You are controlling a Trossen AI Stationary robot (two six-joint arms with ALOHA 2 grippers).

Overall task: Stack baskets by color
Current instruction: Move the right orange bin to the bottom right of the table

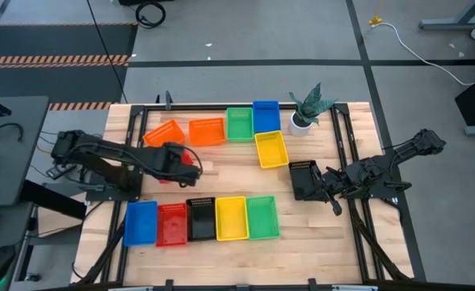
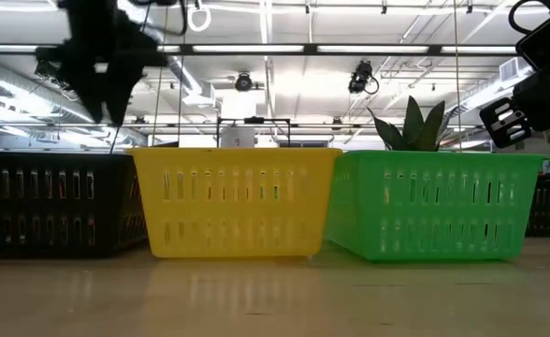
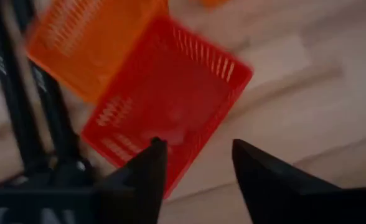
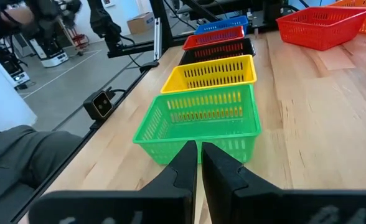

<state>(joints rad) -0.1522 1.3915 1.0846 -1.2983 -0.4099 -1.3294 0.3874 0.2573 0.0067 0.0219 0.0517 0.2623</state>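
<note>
A red basket [image 3: 170,93] lies on the table's left half beside an orange basket [image 3: 89,43]. My left gripper [image 3: 195,149] hangs open above the red basket's near edge, touching nothing; in the high view this gripper [image 1: 185,160] covers most of the basket. Along the near edge stand blue [image 1: 140,222], red [image 1: 171,224], black [image 1: 200,218], yellow [image 1: 231,218] and green [image 1: 262,217] baskets. My right gripper [image 4: 198,152] waits shut at the right, nothing between its fingers, next to a black basket [image 1: 302,178].
At the back stand a second orange basket [image 1: 208,131], a green [image 1: 239,124], a blue [image 1: 266,115] and a yellow one [image 1: 271,149]. A potted plant [image 1: 306,109] stands at the back right. Bare wood lies between the two rows in the middle.
</note>
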